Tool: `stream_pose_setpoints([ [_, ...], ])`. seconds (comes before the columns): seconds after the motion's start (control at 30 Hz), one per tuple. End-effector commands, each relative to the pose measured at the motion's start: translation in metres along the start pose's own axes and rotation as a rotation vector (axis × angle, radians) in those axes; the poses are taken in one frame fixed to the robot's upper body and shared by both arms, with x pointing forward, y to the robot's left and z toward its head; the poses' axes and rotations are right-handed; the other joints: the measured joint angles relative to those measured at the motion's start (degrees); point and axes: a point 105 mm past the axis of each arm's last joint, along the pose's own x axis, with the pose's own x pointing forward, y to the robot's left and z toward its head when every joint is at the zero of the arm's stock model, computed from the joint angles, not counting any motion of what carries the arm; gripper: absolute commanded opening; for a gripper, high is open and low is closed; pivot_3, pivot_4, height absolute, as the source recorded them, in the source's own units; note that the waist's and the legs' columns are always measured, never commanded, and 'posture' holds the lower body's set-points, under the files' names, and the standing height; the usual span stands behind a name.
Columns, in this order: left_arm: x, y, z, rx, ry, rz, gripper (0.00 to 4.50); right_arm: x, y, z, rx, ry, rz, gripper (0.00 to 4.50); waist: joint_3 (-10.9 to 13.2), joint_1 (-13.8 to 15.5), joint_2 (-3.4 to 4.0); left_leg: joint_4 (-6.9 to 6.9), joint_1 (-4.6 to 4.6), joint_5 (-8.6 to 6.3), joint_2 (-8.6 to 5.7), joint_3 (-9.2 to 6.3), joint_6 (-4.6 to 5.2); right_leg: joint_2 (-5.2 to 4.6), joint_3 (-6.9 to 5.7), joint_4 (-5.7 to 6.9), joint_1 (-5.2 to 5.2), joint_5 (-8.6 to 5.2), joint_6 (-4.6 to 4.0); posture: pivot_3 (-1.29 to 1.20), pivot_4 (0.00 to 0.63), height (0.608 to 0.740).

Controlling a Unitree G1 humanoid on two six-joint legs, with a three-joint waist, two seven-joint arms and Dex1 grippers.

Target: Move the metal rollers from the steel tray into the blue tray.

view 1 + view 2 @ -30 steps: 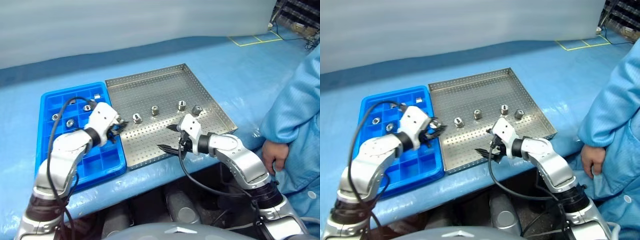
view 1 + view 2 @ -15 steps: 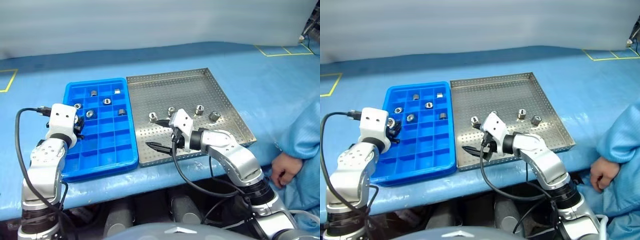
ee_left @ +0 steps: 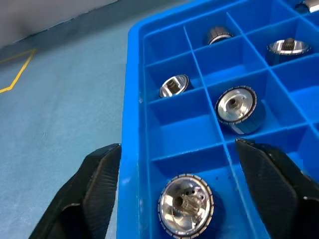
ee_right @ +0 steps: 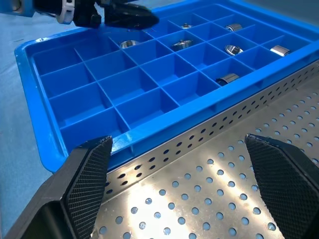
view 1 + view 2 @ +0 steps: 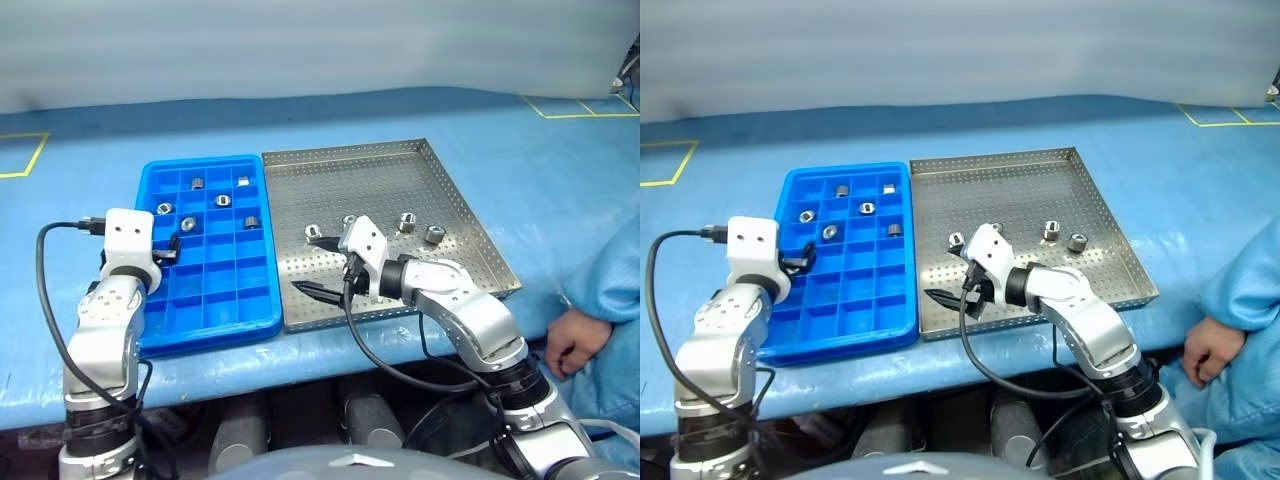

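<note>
We see the left gripper [image 3: 177, 169] with its two black ribbed fingers spread wide over the outer left edge of the blue tray [image 5: 215, 315], and they hold nothing; one metal roller [image 3: 185, 203] lies in the compartment directly between the fingers, not touching them. The right gripper [image 4: 192, 181] is also opened wide and empty, above the perforated floor of the steel tray [image 5: 455, 205], near its side that touches the blue tray. The rollers are short shiny silver cylinders with a hole in the middle and a fine knurled band around the side. In the blue tray we count seven of them, each in its own square compartment, all in the far half. In the steel tray, rollers lie in a loose row across the middle; we see four, one partly hidden behind the right gripper. The blue tray is smooth glossy plastic with thin walls in a grid; the steel tray is matte sheet metal with rows of small round holes and a low rim.
</note>
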Motion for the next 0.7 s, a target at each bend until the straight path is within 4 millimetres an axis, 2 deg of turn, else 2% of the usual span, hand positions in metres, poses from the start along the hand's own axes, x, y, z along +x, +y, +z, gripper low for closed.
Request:
stream_pose_setpoints([
  [0.03,-0.002,-0.04,0.033,-0.029,-0.139,-0.251,3.86,-0.013,-0.014,0.012,-0.058,-0.024,-0.082,4.5,0.0,0.0,0.0,0.0,-0.01,0.0,-0.01,0.01,0.0,0.0,0.0,0.0,0.0,0.0,0.0,-0.14,0.15,0.74],
  [0.17,0.001,-0.085,0.042,0.029,-0.137,-0.503,3.86,-0.024,-0.026,0.01,-0.073,0.001,-0.157,4.5,-0.01,-0.19,-0.01,0.03,-0.03,0.0,-0.06,0.03,0.0,0.0,0.02,-0.03,0.01,0.0,0.0,-0.18,0.15,0.74],
  [0.27,0.019,-0.112,0.039,0.151,-0.073,-0.602,3.86,-0.028,-0.025,0.011,-0.084,-0.006,-0.177,4.5,-0.01,-0.61,0.01,0.03,-0.01,0.0,-0.34,0.05,0.0,0.07,0.02,-0.02,0.02,-0.01,0.02,-0.22,0.15,0.74],
  [0.53,0.045,-0.139,0.025,0.263,0.055,-0.736,3.86,-0.029,-0.016,0.008,-0.059,-0.028,-0.221,4.5,-0.03,-5.14,0.06,0.0,-0.08,-0.01,-0.4,-0.08,0.03,0.09,0.1,-0.02,-0.01,-0.08,0.2,-0.31,0.15,0.74],
  [0.7,0.058,-0.139,0.008,0.318,0.144,-0.726,3.86,-0.031,-0.014,0.006,-0.047,-0.039,-0.249,4.5,-0.03,-7.89,0.05,0.0,-0.08,-0.02,-0.45,-0.09,0.04,0.06,0.16,-0.04,0.01,-0.1,0.35,-0.33,0.15,0.74],
])
